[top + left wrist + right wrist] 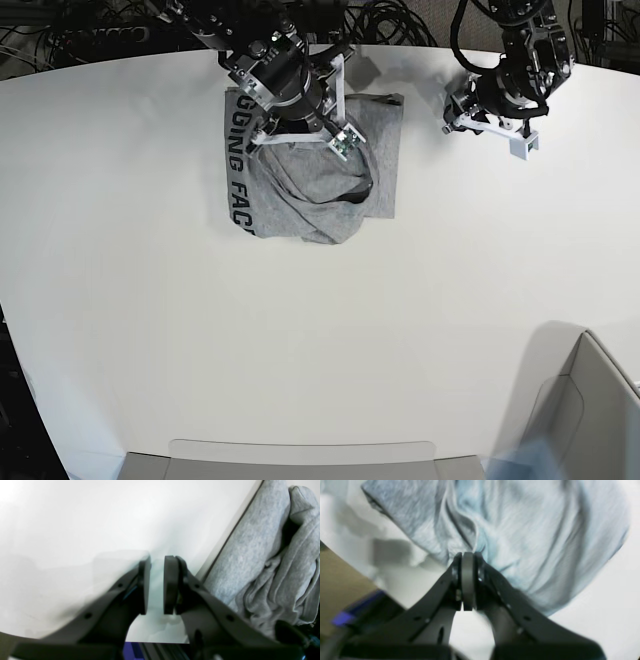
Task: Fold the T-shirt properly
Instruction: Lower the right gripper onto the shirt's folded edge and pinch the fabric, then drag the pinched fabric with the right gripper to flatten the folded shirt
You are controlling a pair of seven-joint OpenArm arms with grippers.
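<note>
Judging progress, we see the T-shirt [310, 190] bunched at twelve o'clock, folding barely begun; right gripper [468, 555] apparently pinches its cloth; left gripper [157, 585] hangs narrowly parted, empty.

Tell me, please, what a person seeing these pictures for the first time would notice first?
First, the crumpled grey T-shirt at the far side of the white table, black lettering along its edge. The right gripper is shut on its cloth, bunching folds. The left gripper hangs open beside the shirt, over bare table.
</note>
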